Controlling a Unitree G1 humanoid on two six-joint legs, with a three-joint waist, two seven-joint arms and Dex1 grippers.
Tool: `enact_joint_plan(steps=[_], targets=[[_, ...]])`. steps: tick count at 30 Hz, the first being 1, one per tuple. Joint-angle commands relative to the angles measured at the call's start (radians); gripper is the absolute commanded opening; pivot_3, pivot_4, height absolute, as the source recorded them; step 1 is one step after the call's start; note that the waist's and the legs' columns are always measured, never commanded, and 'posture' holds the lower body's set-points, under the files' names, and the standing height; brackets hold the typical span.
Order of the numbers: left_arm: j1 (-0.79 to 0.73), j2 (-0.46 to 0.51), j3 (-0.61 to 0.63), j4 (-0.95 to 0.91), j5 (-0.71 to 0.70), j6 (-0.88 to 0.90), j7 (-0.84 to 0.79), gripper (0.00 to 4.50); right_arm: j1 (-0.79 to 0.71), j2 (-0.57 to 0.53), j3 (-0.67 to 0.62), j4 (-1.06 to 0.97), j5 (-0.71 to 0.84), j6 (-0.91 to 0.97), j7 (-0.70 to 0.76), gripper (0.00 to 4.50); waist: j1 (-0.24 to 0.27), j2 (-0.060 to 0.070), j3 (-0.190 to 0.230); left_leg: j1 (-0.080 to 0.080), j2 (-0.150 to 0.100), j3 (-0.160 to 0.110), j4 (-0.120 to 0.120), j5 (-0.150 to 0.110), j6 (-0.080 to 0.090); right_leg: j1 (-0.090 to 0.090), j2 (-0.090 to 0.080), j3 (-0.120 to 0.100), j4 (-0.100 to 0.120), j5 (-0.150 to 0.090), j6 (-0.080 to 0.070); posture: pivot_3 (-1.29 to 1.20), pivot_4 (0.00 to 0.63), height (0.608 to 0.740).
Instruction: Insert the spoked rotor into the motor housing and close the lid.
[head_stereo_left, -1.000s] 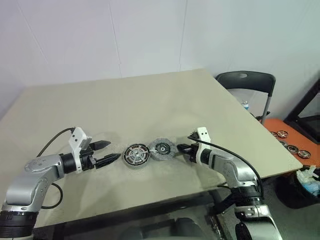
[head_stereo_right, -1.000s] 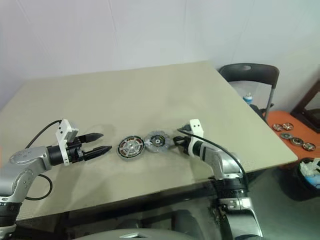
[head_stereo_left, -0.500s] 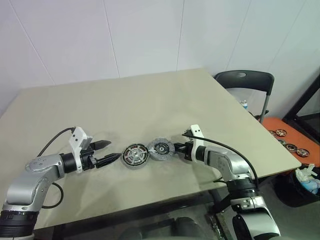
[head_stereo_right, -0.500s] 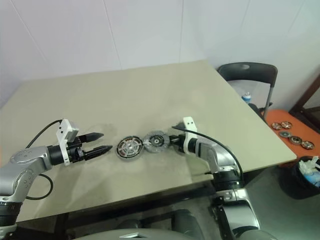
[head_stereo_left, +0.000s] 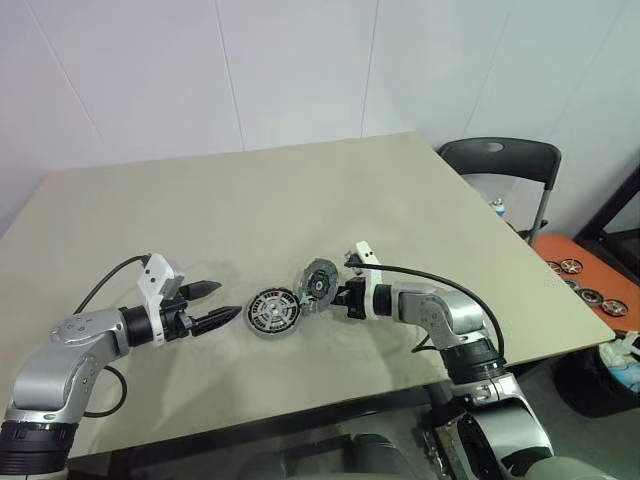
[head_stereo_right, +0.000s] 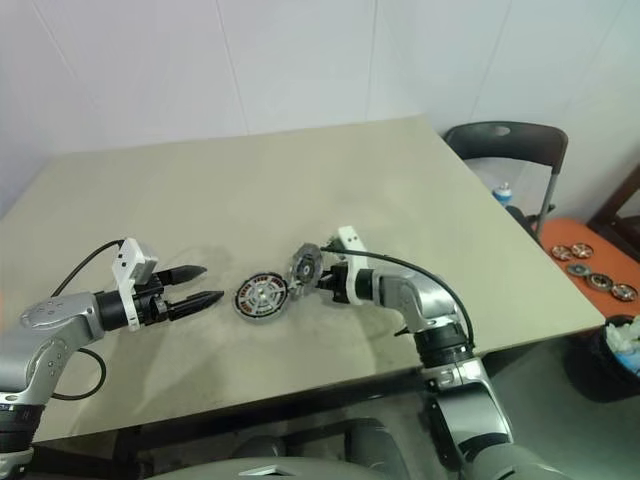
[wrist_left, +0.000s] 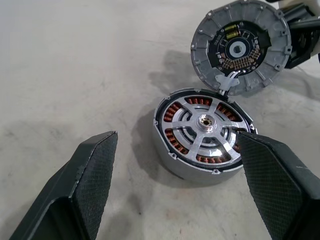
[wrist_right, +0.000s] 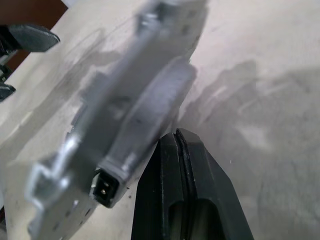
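One motor housing (head_stereo_left: 273, 311) with copper windings, one silver-grey lid (head_stereo_left: 318, 283), one counter (head_stereo_left: 300, 200), one dark folding chair (head_stereo_left: 505, 170), two robot grippers, left (head_stereo_left: 222, 302) and right (head_stereo_left: 336, 297), about four small round wheel-like parts (head_stereo_right: 583, 265) on an orange surface

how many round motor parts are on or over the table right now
2. The motor housing lies flat on the table before the left gripper. The lid is tilted up on edge beside it, at the right gripper.
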Motion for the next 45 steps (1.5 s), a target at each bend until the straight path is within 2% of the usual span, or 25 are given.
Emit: enact_joint_plan(steps=[1, 4, 7, 12, 23, 30, 34, 40, 45], targets=[[-0.002, 0.000, 0.011, -0.021, 0.002, -0.012, 0.002, 4.03, -0.025, 0.012, 0.007, 0.002, -0.002, -0.043, 0.002, 0.02, -0.001, 0.000, 0.000, 0.000, 0.000, 0.000, 0.000, 0.000, 0.000, 0.000, 0.000, 0.000, 0.000, 0.000, 0.000, 0.00, 0.000, 0.740], [0.000, -0.003, 0.008, -0.025, 0.002, -0.011, 0.003, 4.03, -0.053, 0.040, -0.012, 0.035, -0.027, -0.129, -0.039, 0.02, -0.001, 0.000, 0.000, 0.000, 0.000, 0.000, 0.000, 0.000, 0.000, 0.000, 0.000, 0.000, 0.001, 0.000, 0.000, 0.00, 0.000, 0.740], [0.003, -0.003, 0.010, -0.025, 0.002, -0.011, 0.001, 4.03, -0.097, 0.089, -0.079, -0.011, 0.032, -0.148, -0.058, 0.02, -0.004, 0.002, 0.001, 0.000, 0.000, 0.000, 0.000, 0.000, 0.000, 0.000, 0.000, 0.000, 0.001, 0.000, 0.000, 0.00, 0.000, 0.740], [0.006, -0.001, 0.011, -0.025, 0.003, -0.011, 0.000, 4.03, -0.117, 0.079, -0.029, -0.099, 0.051, -0.110, -0.007, 0.02, -0.003, 0.002, 0.001, 0.000, 0.000, 0.000, 0.000, 0.000, 0.000, 0.000, 0.000, 0.000, 0.000, 0.000, 0.000, 0.00, 0.000, 0.740], [0.012, 0.004, 0.017, -0.031, 0.001, -0.009, -0.002, 4.03, -0.146, 0.024, 0.012, -0.068, 0.030, -0.111, 0.039, 0.02, -0.003, 0.002, 0.001, 0.000, 0.000, 0.000, 0.000, 0.000, 0.000, 0.000, 0.000, 0.000, 0.000, 0.000, 0.000, 0.00, 0.000, 0.740], [0.028, -0.001, 0.021, -0.043, -0.001, -0.009, 0.005, 4.03, -0.188, 0.076, 0.087, -0.029, 0.023, -0.114, 0.068, 0.02, -0.005, 0.002, 0.001, 0.000, 0.000, 0.000, 0.000, 0.000, 0.000, 0.000, 0.000, 0.000, 0.001, 0.000, 0.000, 0.00, 0.000, 0.740], [0.047, -0.004, 0.031, -0.061, -0.010, -0.002, 0.013, 4.03, -0.270, 0.091, 0.166, 0.052, -0.007, -0.144, 0.156, 0.02, -0.004, 0.002, 0.001, 0.000, 0.000, 0.000, 0.000, 0.000, 0.000, 0.000, 0.000, 0.000, 0.001, 0.000, 0.000, 0.00, 0.000, 0.740], [0.082, -0.008, 0.053, -0.101, -0.024, 0.006, 0.041, 4.03, -0.358, 0.226, 0.193, 0.221, -0.048, -0.220, 0.143, 0.02, -0.006, 0.002, 0.001, 0.000, 0.000, 0.000, 0.000, 0.000, 0.000, -0.001, 0.000, 0.000, 0.001, 0.000, 0.000, 0.00, 0.000, 0.740], [0.130, -0.015, 0.076, -0.140, -0.036, 0.013, 0.066, 4.03, -0.362, 0.314, 0.202, 0.336, -0.106, -0.289, 0.107, 0.02, -0.004, 0.003, 0.002, 0.000, 0.000, 0.000, -0.001, 0.000, 0.000, -0.002, 0.000, 0.000, 0.001, 0.000, 0.000, 0.00, 0.000, 0.740]])
